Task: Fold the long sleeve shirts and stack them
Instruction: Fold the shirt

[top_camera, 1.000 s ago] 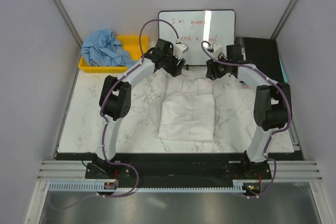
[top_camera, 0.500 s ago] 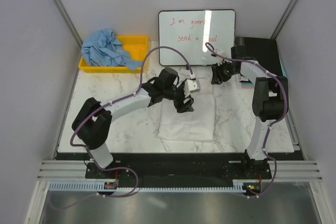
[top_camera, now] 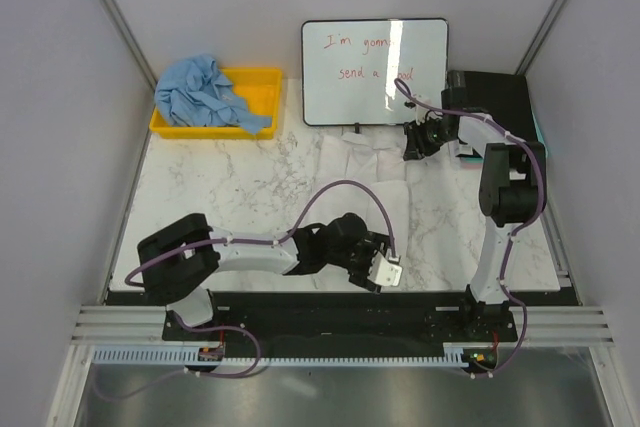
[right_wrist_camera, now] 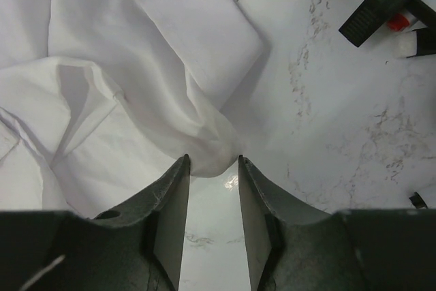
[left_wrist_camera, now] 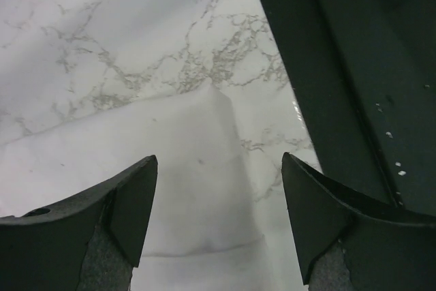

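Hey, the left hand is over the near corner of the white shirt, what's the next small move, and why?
Probably lower the left hand and close it on the near corner of the plain white long-sleeved cloth shirt. Its fingers stand wide open either side of that corner, seemingly not yet touching it.

- White marble-pattern tabletop [top_camera: 220, 187], evenly lit.
- Plain grey walls [top_camera: 60, 97] on three sides, metal strips in the corners.
- Whiteboard [top_camera: 375, 47] at back wall, red handwriting, light glare.
- Yellow bin [top_camera: 262, 75] in back-left corner.
- Black box [top_camera: 500, 97] back-right.
- Aluminium rail [top_camera: 120, 325] along near edge.
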Robot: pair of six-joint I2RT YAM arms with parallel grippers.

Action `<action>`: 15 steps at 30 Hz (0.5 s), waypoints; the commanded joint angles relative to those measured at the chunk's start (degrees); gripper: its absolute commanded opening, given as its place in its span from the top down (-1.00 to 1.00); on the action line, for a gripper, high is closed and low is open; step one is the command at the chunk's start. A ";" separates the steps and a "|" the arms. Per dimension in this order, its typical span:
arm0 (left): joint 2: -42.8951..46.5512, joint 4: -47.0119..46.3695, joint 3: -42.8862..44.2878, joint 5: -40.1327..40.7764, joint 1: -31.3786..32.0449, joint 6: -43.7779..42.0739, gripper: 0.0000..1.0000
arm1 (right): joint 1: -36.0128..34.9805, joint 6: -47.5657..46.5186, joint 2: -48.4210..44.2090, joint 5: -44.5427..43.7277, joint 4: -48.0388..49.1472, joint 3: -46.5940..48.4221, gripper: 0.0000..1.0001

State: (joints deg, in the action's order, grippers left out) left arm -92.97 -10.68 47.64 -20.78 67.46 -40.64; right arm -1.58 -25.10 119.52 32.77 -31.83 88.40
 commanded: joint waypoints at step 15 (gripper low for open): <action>-11.53 -12.70 2.73 9.61 4.26 -8.31 0.37 | 0.18 0.31 4.84 0.71 -0.33 6.34 0.55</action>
State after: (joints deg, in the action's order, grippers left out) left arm -103.53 -19.33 49.78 -13.67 71.31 -46.72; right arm -1.58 -24.88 123.07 32.73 -32.14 91.33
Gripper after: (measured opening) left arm 0.479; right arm 0.287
